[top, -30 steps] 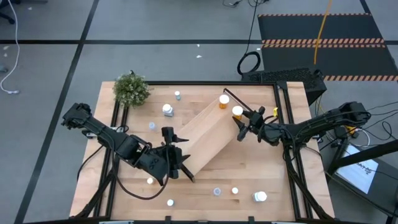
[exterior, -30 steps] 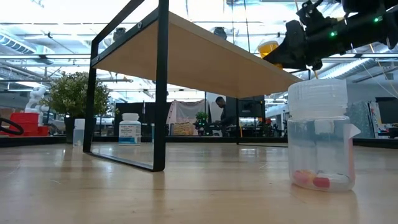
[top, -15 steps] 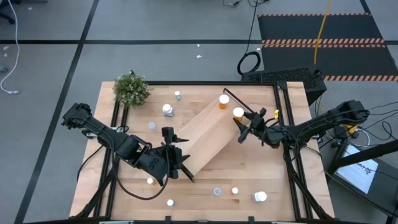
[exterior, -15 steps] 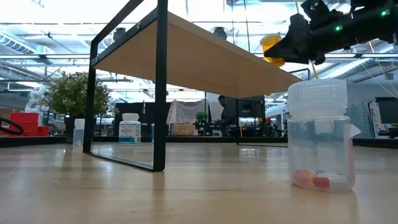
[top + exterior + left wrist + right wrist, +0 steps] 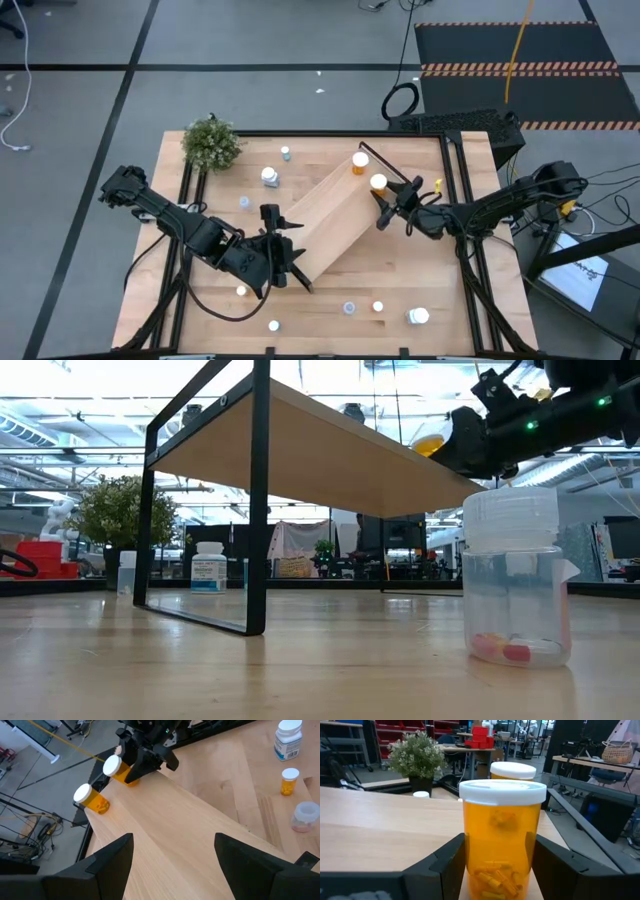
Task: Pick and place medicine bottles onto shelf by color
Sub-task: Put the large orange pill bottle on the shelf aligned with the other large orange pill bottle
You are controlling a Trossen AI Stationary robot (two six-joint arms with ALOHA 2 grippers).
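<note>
The shelf (image 5: 330, 220), a long light-wood board, stands slantwise across the table on its black end brackets (image 5: 258, 510). One orange medicine bottle (image 5: 360, 162) stands on its far right end. Beside it my right gripper (image 5: 386, 200) is shut on a second orange bottle (image 5: 502, 835) with a white cap, over the same end of the shelf (image 5: 165, 820). Whether this bottle's base touches the board I cannot tell. My left gripper (image 5: 172, 855) stands open at the shelf's near left end (image 5: 292, 252), holding nothing. My right gripper pinches the orange bottle's body (image 5: 475, 860), at its lower half, between its two fingers (image 5: 445, 865), one on each side. The fingers come level from the table's right side. The bottle stands nearly upright, cap up; its base is out of view.
Loose bottles lie about the table: a white one (image 5: 270, 177) and small ones (image 5: 286, 153) at the back, several more near the front (image 5: 349, 308) (image 5: 418, 316). A clear bottle (image 5: 515, 575) stands close to the low camera. A green plant (image 5: 212, 143) sits at the far left corner.
My right gripper has sunk a little toward the shelf's far right end, still shut on the orange bottle, which stays cap up.
</note>
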